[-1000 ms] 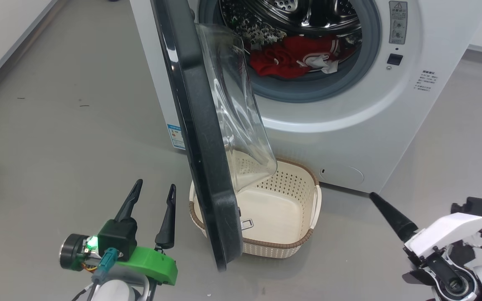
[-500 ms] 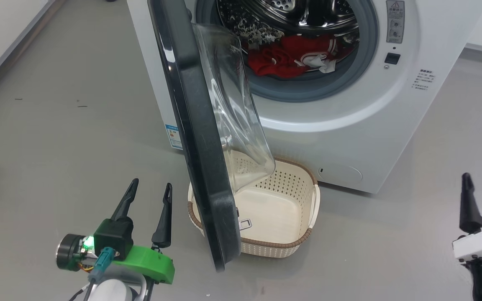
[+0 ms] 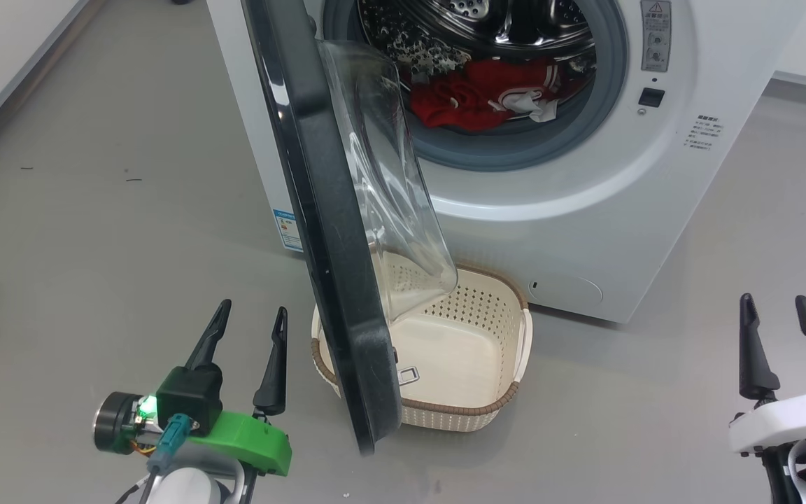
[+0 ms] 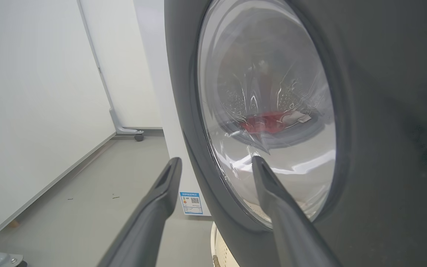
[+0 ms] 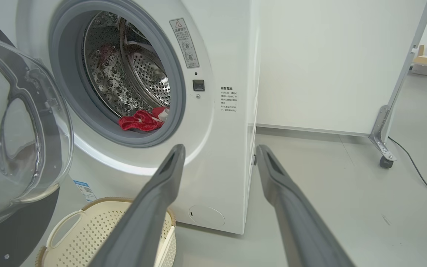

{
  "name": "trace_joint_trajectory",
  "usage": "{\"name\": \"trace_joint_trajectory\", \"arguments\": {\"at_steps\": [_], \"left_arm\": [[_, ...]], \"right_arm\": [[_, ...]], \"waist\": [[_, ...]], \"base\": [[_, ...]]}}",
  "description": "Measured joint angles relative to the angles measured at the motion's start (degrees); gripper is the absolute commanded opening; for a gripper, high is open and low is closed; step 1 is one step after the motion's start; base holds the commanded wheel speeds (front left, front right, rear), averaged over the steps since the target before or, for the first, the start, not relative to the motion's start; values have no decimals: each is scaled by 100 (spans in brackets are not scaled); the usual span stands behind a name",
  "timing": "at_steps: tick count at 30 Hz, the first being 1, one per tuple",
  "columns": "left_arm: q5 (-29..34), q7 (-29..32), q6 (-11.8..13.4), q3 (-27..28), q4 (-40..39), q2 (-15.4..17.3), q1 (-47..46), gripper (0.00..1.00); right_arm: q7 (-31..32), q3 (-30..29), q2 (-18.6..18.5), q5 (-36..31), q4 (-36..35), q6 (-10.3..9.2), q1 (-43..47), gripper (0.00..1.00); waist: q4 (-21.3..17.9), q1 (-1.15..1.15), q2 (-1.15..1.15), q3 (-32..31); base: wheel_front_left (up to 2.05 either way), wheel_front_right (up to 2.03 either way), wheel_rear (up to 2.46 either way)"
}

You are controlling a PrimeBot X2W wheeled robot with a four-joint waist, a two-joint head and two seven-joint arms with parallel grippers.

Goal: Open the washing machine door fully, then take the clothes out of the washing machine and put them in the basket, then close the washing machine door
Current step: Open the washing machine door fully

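The washing machine door [image 3: 326, 231] stands partly open, swung out edge-on toward me, its clear glass bowl bulging back toward the washing machine [image 3: 585, 210]. The clothes [image 3: 473, 98] lie in a red heap with white trim at the bottom of the steel drum, just behind the grey rubber rim. The basket [image 3: 473, 413] sits on the floor right in front of the machine, and the door's lower edge hangs over its left side (through the glass bowl I can see some of its perforated wall).

My left gripper [image 3: 255, 306] hovers well above the floor just to the left of the door's bottom edge, fingers spread wide with nothing between them. From my left wrist they point at the door's outer face, near the round window. My right gripper [image 3: 774, 299] is well off to the right over bare floor, likewise wide apart and holding nothing. From my right wrist its fingers point toward the machine's front lower corner.
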Motion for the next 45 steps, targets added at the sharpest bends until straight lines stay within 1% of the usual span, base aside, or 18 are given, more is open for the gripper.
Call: {"name": "trace_joint_trajectory", "arguments": {"at_steps": [3, 6, 14, 19, 26, 29, 42, 45], "left_arm": [[0, 0, 0, 3, 1, 0, 0, 100], [0, 0, 0, 8, 2, 0, 2, 100], [0, 0, 0, 12, 20, 0, 8, 100], [0, 0, 0, 10, 41, 0, 13, 100], [0, 0, 0, 8, 66, 0, 17, 100], [0, 0, 0, 7, 97, 0, 21, 100], [0, 0, 0, 1, 154, 0, 89, 100], [0, 0, 0, 1, 163, 0, 89, 100]], "right_arm": [[19, -34, 181, -104, -69, -91, 7, 100], [31, -89, 314, -287, -193, -135, 20, 100], [32, 93, 662, -582, -247, -130, 328, 100], [32, 203, 839, -711, -255, -69, 376, 100], [32, 286, 927, -904, -267, 13, 443, 100], [32, 293, 975, -1000, -266, 18, 480, 100], [32, 212, 1117, -1127, -265, 73, 576, 100], [32, 185, 1143, -1158, -261, 116, 586, 100]], "waist": [[-6, 0, 0, 2], [-12, 0, 0, 7], [-23, 0, 0, 9], [-23, 0, 0, -6], [-12, 0, 0, -38], [-5, 0, 0, -58], [6, 0, 0, -133], [4, 0, 0, -144]], "base": [[0, 0, 0], [0, 0, 0], [0, 0, 0], [0, 0, 0], [0, 0, 0], [0, 0, 0], [0, 0, 0], [0, 0, 0]]}}
